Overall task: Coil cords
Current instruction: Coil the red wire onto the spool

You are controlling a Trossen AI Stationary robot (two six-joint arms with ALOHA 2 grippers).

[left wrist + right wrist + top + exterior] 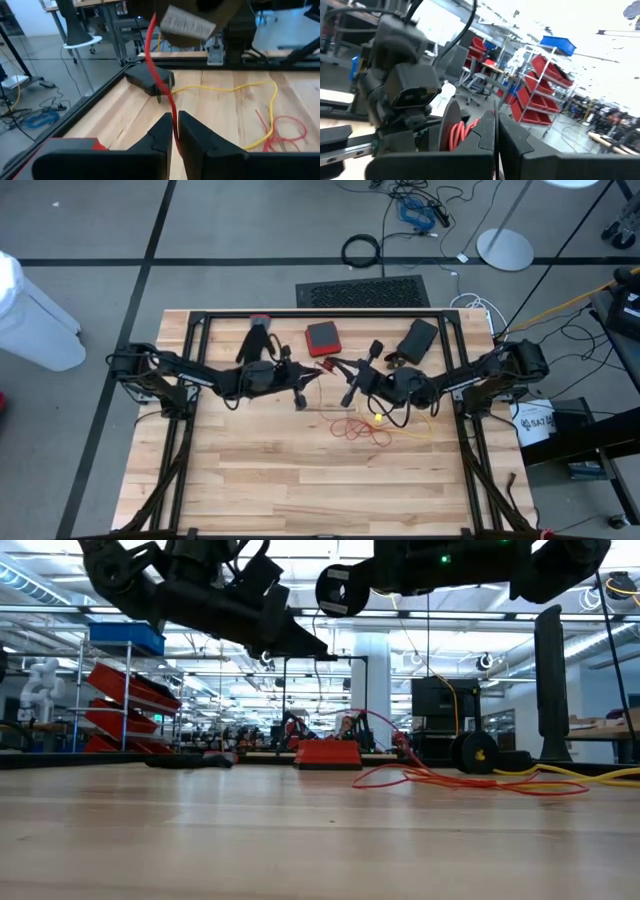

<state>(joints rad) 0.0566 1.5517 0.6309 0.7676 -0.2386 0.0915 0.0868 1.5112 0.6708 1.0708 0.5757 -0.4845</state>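
A thin red cord [165, 85] runs through my left gripper [175, 131] and slants up to my right gripper [496, 134], which hangs just beyond it over the table's middle. The rest of the red cord [362, 427] lies in loose loops on the wood. A yellow cord [405, 425] lies slack beside those loops and trails on across the table [225, 90]. Both grippers are shut. Both are raised off the table [300, 840]: my left gripper [300, 398], my right gripper [350, 390]. My left gripper pinches a single strand of the red cord [173, 120] between its two fingers, which come in about level. The strand rises from the fingers toward my right gripper, clear of the table. My right gripper has a few turns of red cord [461, 132] bunched against the outer side of one finger [482, 137]. Whether any strand is between its shut fingers, I cannot tell.
A red box [322, 337] and a black box [417, 337] sit near the far edge, with a black, red-tipped object [260, 330] to their left. Black frame rails [320, 315] border the table. Bare wood lies toward the near edge [320, 490].
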